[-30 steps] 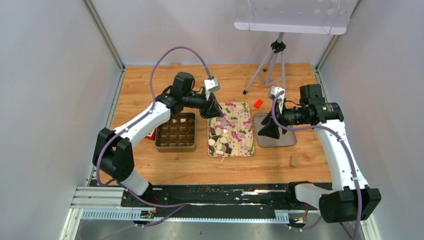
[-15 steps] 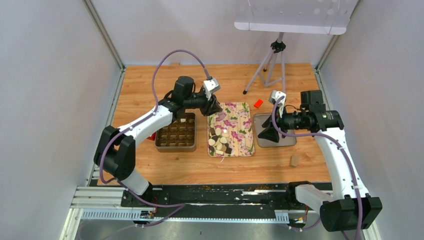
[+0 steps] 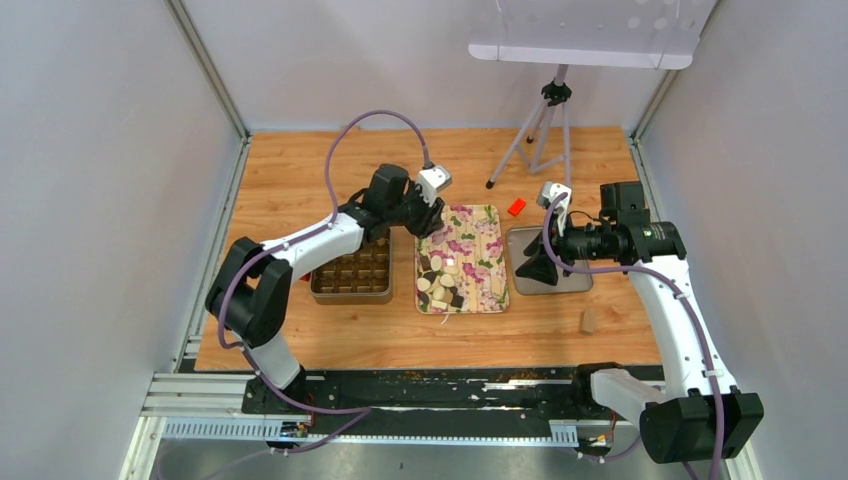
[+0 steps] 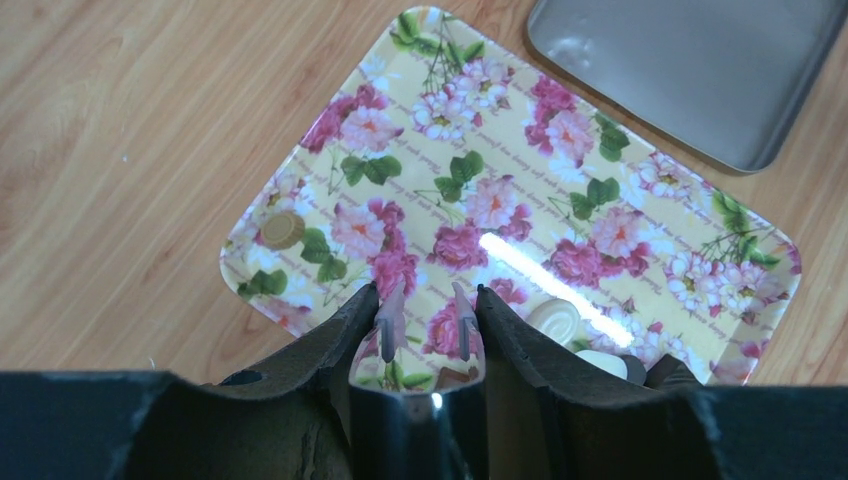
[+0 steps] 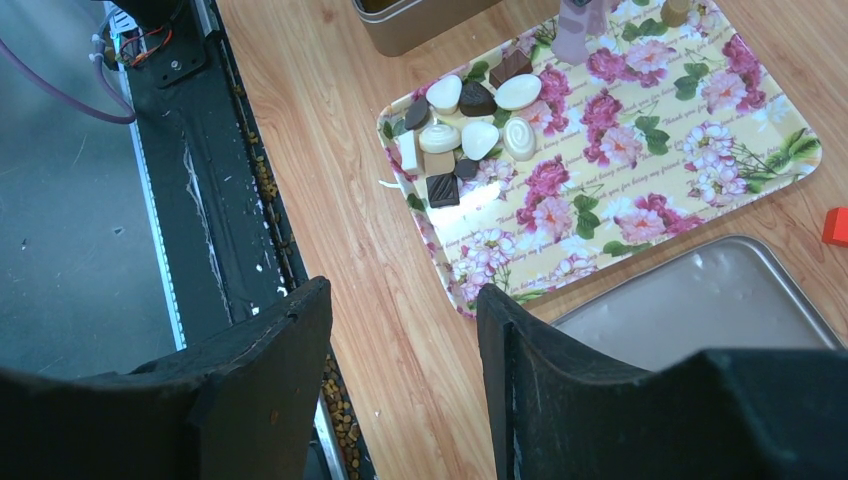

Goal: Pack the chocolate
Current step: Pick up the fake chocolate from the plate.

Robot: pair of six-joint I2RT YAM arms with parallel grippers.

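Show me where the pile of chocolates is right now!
In the top view, the pile of chocolates sits at the near left end of the flowery tray, between the divided tin and the grey metal tray.

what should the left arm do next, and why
Probably nudge the left end effector toward the brown chocolate at the edge of the floral tray's pile and lower over it. Its fingers stand apart with nothing between them, above bare tray, and that piece lies at the edge, easier to grip than the other pieces heaped together at the near end.
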